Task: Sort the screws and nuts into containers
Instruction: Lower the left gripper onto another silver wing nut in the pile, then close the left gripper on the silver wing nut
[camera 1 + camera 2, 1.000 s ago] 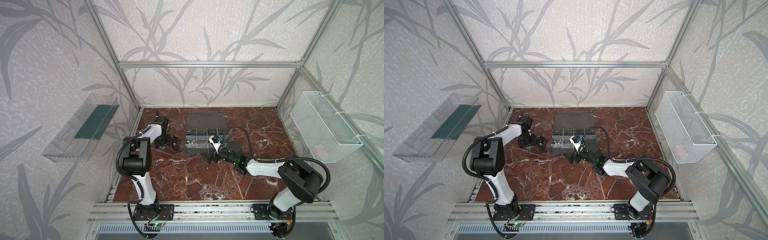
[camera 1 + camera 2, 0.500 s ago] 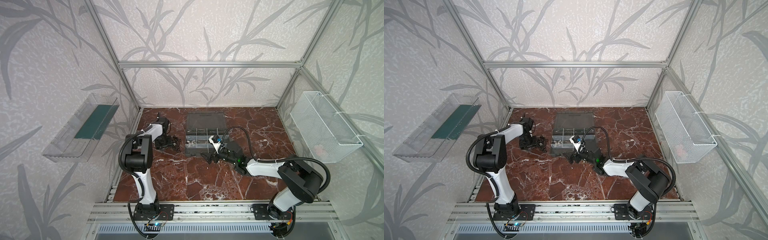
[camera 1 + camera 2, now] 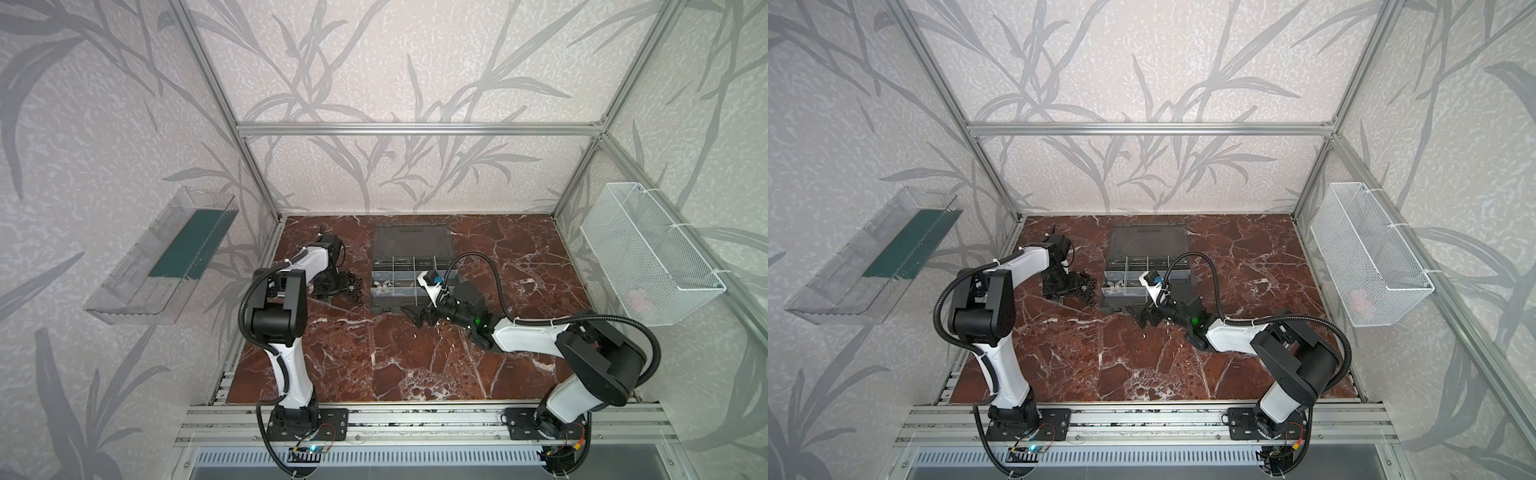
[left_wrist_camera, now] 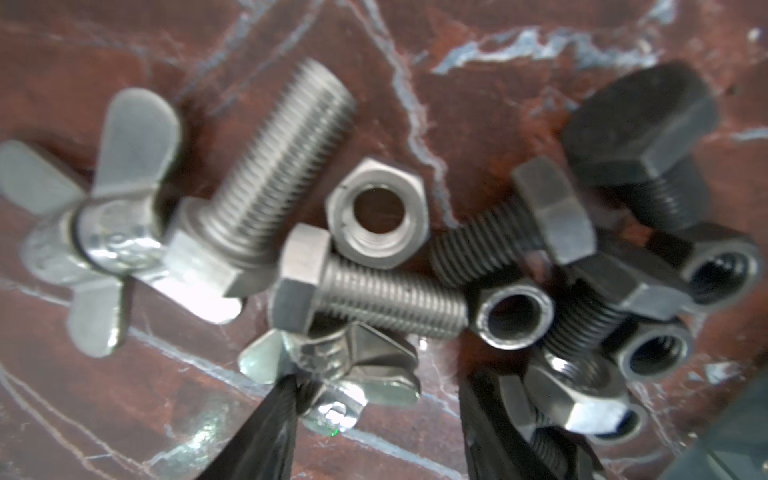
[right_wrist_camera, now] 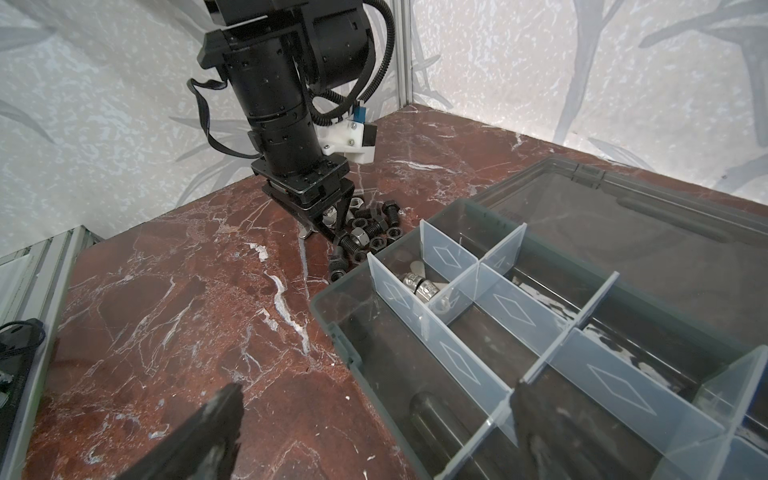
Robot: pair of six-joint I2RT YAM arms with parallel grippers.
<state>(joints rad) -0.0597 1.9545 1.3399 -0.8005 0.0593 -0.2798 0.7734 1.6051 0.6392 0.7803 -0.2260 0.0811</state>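
Note:
Black and silver screws (image 4: pixel 282 166) and nuts (image 4: pixel 378 212) lie in a loose pile (image 3: pixel 355 289) on the marble table, just left of the open grey case. Its containers (image 3: pixel 411 274) are split by translucent dividers, and one (image 5: pixel 419 286) holds silver pieces. My left gripper (image 4: pixel 382 386) points down into the pile (image 5: pixel 370 232), open, with one finger against a silver wing nut (image 4: pixel 340 370). My right gripper (image 3: pixel 413 316) hovers open at the case's front left corner (image 5: pixel 332 328). One finger is over the table and the other over a compartment.
The case's flat lid (image 3: pixel 411 241) lies open toward the back wall. A clear plastic tray (image 3: pixel 162 257) hangs on the left wall and a white mesh basket (image 3: pixel 648 257) on the right wall. Aluminium rails (image 3: pixel 415 419) run along the table's front edge.
My left arm has shifted slightly toward the pile, and its jaws have narrowed a little. The right arm has not moved.

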